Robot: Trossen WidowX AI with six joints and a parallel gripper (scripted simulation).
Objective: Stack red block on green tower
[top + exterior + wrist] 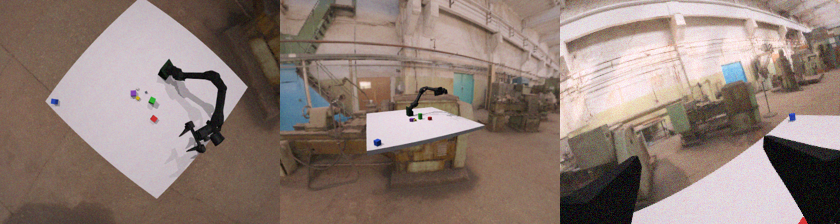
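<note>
The desk [103, 65] [396, 132] [710, 195] is plain white, its side edge grey. Relative to the green tower [152, 100] [420, 116], the block [154, 119] [430, 118] near it is solid red, the cube [133, 93] [411, 120] across from the arm's base is purple, the small cube [138, 98] [415, 120] between them yellow, and the cube [54, 101] [377, 142] [792, 117] well apart blue. The gripper [183, 143] [446, 92] [703, 153] is black.

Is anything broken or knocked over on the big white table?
Nothing looks broken or knocked over. The green tower stands upright, and the red block sits beside it, apart. The blue block is just far off, near a corner.
</note>
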